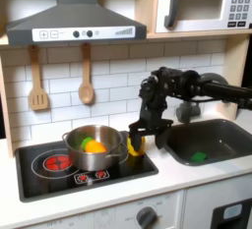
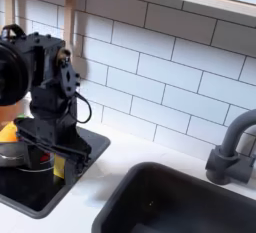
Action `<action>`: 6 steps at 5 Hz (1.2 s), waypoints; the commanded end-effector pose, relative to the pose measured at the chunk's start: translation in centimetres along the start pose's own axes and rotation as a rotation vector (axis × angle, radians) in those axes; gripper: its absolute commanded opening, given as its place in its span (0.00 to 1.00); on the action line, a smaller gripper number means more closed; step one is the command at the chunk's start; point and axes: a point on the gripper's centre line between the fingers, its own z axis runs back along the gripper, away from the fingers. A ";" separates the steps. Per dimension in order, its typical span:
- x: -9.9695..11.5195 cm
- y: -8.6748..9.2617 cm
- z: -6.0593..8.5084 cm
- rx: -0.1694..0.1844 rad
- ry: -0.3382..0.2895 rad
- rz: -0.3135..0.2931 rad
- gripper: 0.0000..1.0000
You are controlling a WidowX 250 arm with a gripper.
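My black gripper (image 1: 135, 140) hangs over the right edge of the black stovetop (image 1: 59, 179), just right of the steel pot (image 1: 91, 157). It is open at a small yellow block (image 1: 136, 146) sitting low, close to the stove surface. In the second exterior view the gripper (image 2: 55, 155) covers most of the yellow block (image 2: 60, 167), and only the block's lower part peeks out beneath the fingers. The pot holds an orange piece (image 1: 95, 146) and a green piece (image 1: 86, 141); its rim (image 2: 10, 155) sits at the second exterior view's left edge.
A dark sink (image 1: 228, 144) with a small green item (image 1: 200, 156) lies to the first exterior view's right, with a grey faucet (image 2: 232, 149) behind it. A wooden spatula (image 1: 37, 81) and spoon (image 1: 87, 76) hang on the tiled wall. A red burner (image 1: 59, 162) glows beside the pot.
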 end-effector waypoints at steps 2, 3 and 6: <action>0.3 -0.1 0.0 -0.002 -0.022 0.033 1.00; 0.3 -0.1 -0.1 0.007 -0.034 0.054 1.00; 0.1 0.0 -0.3 -0.010 -0.013 0.055 1.00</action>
